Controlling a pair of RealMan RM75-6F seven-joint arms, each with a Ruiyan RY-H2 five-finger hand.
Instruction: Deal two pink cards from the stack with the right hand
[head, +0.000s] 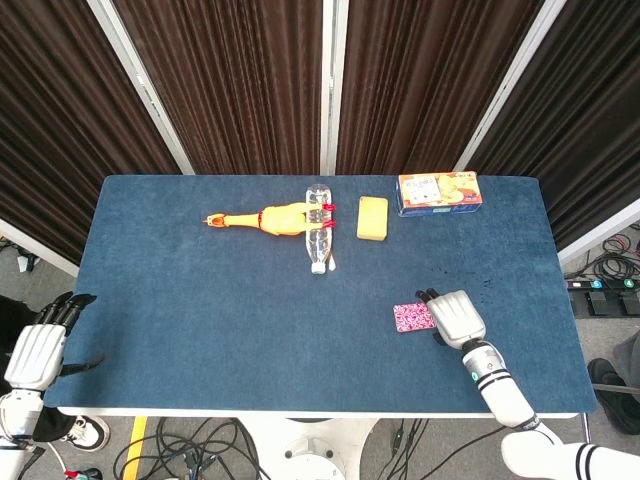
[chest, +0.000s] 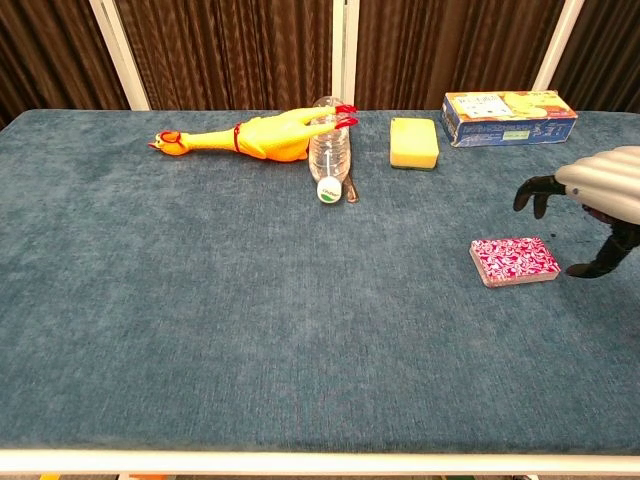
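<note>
Right hand (head: 455, 315) hovers at lower right of the head view, fingers spread and empty, just beside the pink card stack (head: 413, 317), lined up, I judge, to peel off the top card. Left hand (head: 38, 350) hangs open off the table's lower-left corner, out of the way.

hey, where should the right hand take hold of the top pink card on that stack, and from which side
Probably from above and the right. The pink card stack lies flat on the table, so only its top face and edges are reachable. The right hand hovers open just to the stack's right: a fingertip on the top face could slide one card toward the near right edge, then pinch it there.
</note>
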